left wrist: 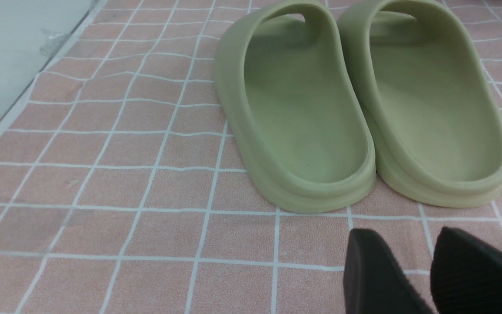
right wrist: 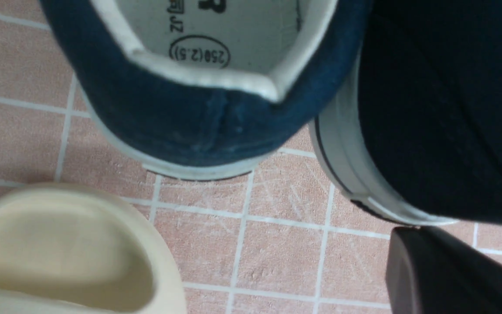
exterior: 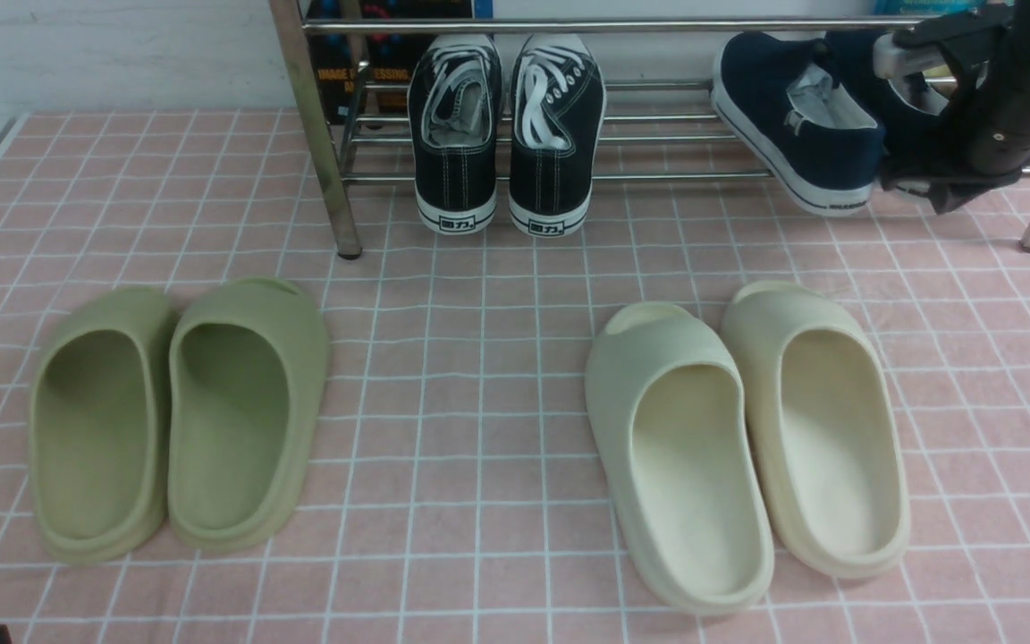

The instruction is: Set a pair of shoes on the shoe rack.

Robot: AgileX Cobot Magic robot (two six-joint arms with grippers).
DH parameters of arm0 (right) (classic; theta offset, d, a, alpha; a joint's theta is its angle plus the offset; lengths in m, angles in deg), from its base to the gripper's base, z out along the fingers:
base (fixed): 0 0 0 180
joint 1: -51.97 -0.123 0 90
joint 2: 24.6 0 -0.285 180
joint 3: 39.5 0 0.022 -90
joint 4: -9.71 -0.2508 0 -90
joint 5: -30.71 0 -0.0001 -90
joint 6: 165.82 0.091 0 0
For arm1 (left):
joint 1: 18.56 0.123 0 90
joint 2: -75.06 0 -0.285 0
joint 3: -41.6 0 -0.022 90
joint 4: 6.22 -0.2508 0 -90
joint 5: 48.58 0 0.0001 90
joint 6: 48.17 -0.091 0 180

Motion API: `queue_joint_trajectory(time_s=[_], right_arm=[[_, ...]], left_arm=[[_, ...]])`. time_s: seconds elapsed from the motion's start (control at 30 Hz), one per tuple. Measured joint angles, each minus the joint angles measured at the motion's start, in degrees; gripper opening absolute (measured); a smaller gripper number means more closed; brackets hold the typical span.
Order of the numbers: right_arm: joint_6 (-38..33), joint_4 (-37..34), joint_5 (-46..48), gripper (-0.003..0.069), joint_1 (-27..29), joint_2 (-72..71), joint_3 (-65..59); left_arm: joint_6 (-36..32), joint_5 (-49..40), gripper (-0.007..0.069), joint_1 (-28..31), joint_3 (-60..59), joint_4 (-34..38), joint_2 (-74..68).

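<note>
Visitor: Left to right, please. How is your left tool set?

Me: My left gripper point(left wrist: 416, 255) has its fingers partly open with nothing between them, low over the pink tiled mat point(left wrist: 124, 183). Just ahead of it the green slides point(left wrist: 355, 113) sit side by side, heels toward it.

Visitor: And the pair of shoes point(exterior: 801, 116)?

Me: Both are on the shoe rack point(exterior: 658, 176), at its right end, where my right gripper point(exterior: 917, 179) is. Well to that gripper's left, on the same shelf, stand the black lace-up sneakers point(exterior: 506, 134), heels toward me. The cream slides point(exterior: 747, 438) lie on the mat, nearer me than the gripper. The left navy shoe point(exterior: 792, 134) is just left of the gripper. Its long axis runs front to back but slanted: the toe points away from me and leftward, and the heel faces me, hanging past the front bar over the mat. The right navy shoe point(right wrist: 442, 109) lies right at the gripper, heel also my way. My arm hides much of its heel.

Visitor: Is that gripper clamped on it?

Me: It is closed. One finger point(right wrist: 451, 270) shows just beside that shoe's sole, but nothing is pinched.
</note>
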Motion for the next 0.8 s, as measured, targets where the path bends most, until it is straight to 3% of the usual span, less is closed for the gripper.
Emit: queue_joint_trajectory(time_s=[0.27, 0.57, 0.8], right_arm=[[0.0, 2.0, -1.2, -0.0012, -0.1, -0.1, 0.5], [0.0, 1.1, 9.5, -0.0007, -0.2, -6.3, 0.6], [0.0, -3.8, 4.4, -0.0004, -0.2, -27.5, -17.6]], left_arm=[[0.0, 0.0, 0.0239, 0.0, 0.0, 0.0, 0.0], [0.0, 0.0, 0.0239, 0.0, 0.0, 0.0, 0.0], [0.0, 0.0, 0.0239, 0.0, 0.0, 0.0, 0.0]])
